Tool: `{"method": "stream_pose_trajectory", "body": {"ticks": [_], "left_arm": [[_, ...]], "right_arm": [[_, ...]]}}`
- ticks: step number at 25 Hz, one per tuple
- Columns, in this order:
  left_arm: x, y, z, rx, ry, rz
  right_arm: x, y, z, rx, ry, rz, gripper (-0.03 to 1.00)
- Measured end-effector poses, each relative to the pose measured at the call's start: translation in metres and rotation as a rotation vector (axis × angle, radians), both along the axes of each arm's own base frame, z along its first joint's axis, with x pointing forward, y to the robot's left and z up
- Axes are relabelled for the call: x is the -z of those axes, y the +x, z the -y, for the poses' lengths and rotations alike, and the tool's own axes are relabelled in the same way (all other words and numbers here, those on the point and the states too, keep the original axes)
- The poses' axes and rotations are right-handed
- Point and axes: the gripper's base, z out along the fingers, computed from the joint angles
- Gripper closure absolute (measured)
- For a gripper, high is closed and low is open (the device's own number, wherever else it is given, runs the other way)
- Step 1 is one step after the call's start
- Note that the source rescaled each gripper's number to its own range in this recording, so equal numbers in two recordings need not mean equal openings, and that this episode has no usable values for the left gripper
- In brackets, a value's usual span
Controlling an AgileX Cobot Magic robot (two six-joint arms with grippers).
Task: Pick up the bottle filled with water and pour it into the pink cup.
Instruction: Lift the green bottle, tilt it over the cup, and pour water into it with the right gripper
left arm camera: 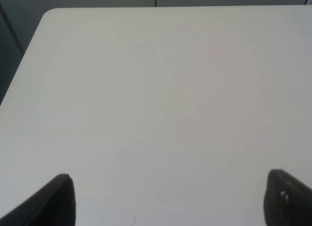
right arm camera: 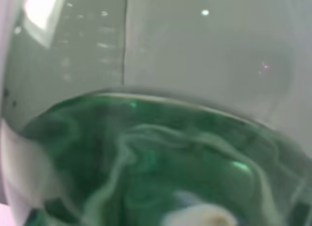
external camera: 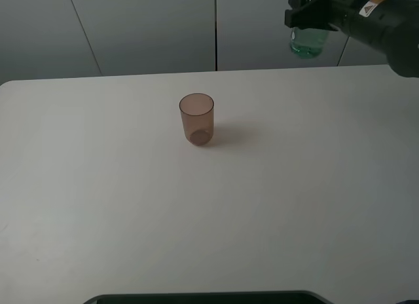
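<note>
The pink cup stands upright near the middle of the white table. My right gripper is at the top right of the exterior view, high above the table's far edge, shut on the green-tinted bottle. Only the bottle's lower part shows below the fingers. The bottle fills the right wrist view, with green glass and water in it. My left gripper is open and empty over bare table; its two dark fingertips show at the frame's lower corners. The left arm is out of the exterior view.
Grey wall panels stand behind the table's far edge. A dark object lies along the table's near edge. The table's rounded corner and left edge show in the left wrist view.
</note>
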Motion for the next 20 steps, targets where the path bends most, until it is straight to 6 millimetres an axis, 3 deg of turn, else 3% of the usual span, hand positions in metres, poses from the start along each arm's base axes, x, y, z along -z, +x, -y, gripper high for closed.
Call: {"method": "stream_pose_trajectory", "body": {"ticks": [10, 20], "left_arm": [[0.000, 0.000, 0.000, 0.000, 0.000, 0.000], [0.000, 0.000, 0.000, -0.001, -0.002, 0.000]], "right_arm": [[0.014, -0.015, -0.034, -0.152, -0.304, 0.031, 0.97], [0.049, -0.012, -0.045, -0.204, -0.521, -0.033, 0.97]]}}
